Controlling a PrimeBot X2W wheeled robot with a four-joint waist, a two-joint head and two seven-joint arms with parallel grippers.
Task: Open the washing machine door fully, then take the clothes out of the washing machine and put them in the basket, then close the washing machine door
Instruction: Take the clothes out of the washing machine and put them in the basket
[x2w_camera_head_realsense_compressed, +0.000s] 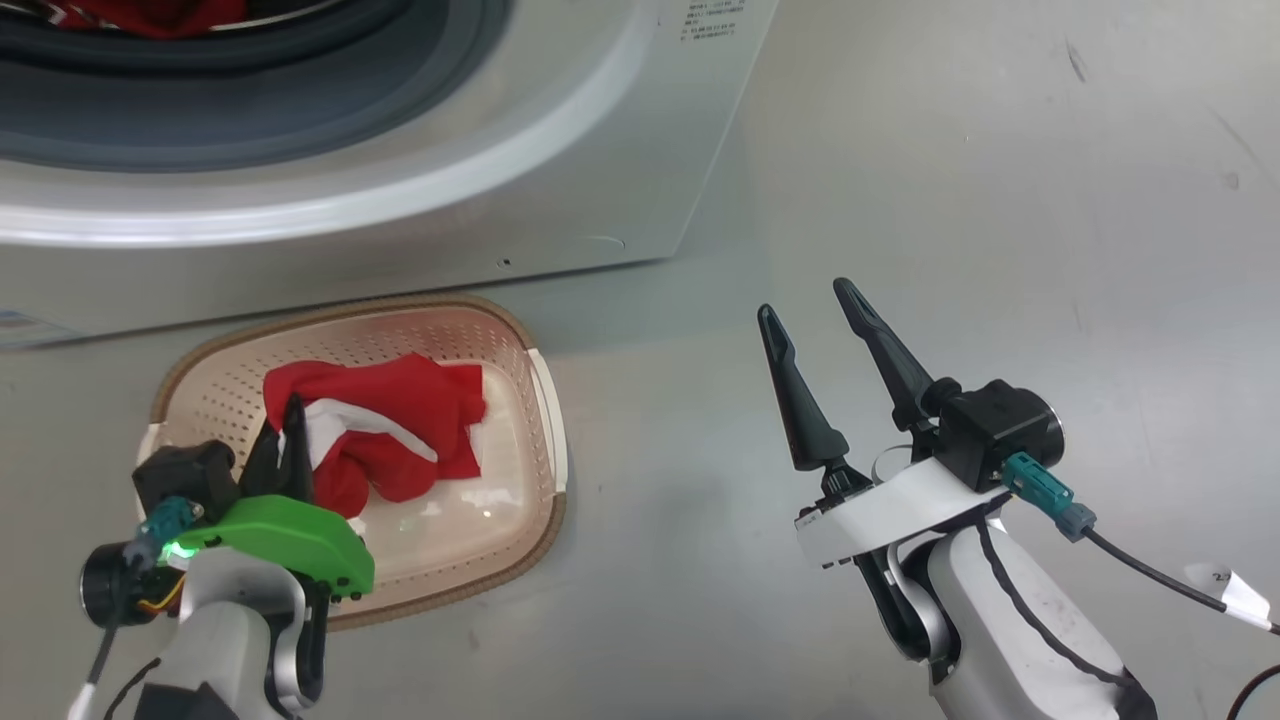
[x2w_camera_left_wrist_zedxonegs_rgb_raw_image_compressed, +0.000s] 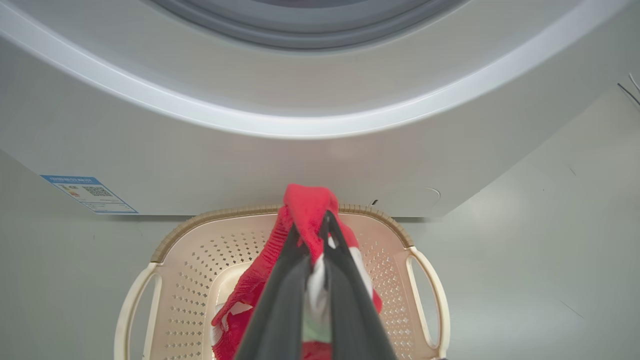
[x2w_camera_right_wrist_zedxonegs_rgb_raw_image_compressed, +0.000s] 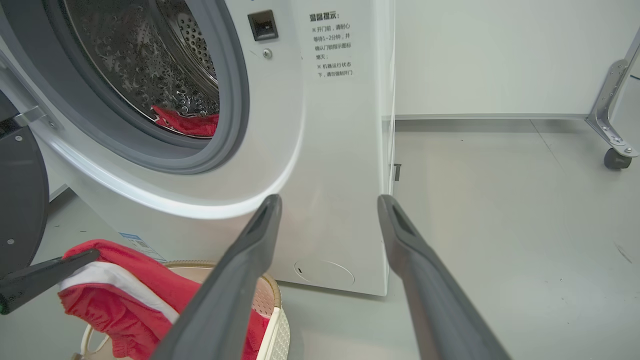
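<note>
**Cloth pinched over the basket, other hand free**

Your left gripper (x2w_camera_head_realsense_compressed: 292, 415) is clamped tight on a fold of a red garment (x2w_camera_head_realsense_compressed: 400, 420) with white trim, its fingers pointing more forward than down above the basket (x2w_camera_head_realsense_compressed: 400, 300). The pinched fold stands up between the fingers, and the rest of the garment hangs and bunches inside the basket. Your right gripper (x2w_camera_head_realsense_compressed: 803, 300) has its jaws spread wide and holds nothing. It hovers over the bare floor (x2w_camera_head_realsense_compressed: 1000, 200) to the right of the basket, well apart from it. The basket sits on the floor just in front of the washing machine (x2w_camera_head_realsense_compressed: 600, 150), below its round opening. In the right wrist view you see the door (x2w_camera_right_wrist_zedxonegs_rgb_raw_image_compressed: 20, 200) swung open at the left edge. Another red piece (x2w_camera_right_wrist_zedxonegs_rgb_raw_image_compressed: 187, 122) lies at the bottom of the steel drum (x2w_camera_right_wrist_zedxonegs_rgb_raw_image_compressed: 150, 55).
</note>
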